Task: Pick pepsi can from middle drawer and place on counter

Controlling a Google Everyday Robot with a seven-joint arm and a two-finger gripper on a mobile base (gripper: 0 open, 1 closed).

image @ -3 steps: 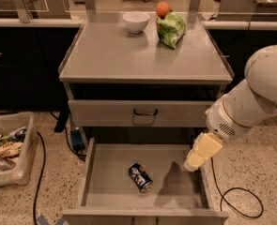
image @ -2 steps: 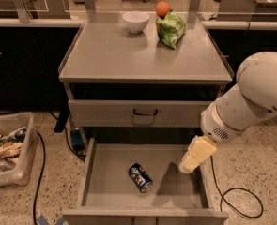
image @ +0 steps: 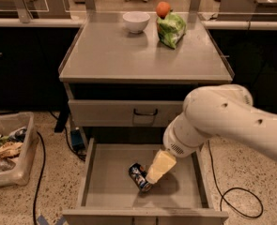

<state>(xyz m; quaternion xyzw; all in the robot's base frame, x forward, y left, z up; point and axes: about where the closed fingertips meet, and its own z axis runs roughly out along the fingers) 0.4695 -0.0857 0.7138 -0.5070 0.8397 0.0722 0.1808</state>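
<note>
The pepsi can (image: 138,175) lies on its side on the floor of the open middle drawer (image: 110,186), near the middle. My gripper (image: 156,171) hangs from the white arm at the right and reaches down into the drawer; its cream-coloured tip is right beside the can's right end, touching or almost touching it. The counter (image: 114,55) is the flat grey top of the cabinet above.
On the counter's back stand a white bowl (image: 136,21), an orange (image: 163,8) and a green bag (image: 171,29). A closed drawer front with a dark handle (image: 145,112) sits above the open drawer. A clear bin of trash (image: 6,146) stands on the floor at the left. Cables lie on the floor.
My arm has swung left and down over the drawer. The gripper has moved from the drawer's right side to right beside the can. The can has not moved.
</note>
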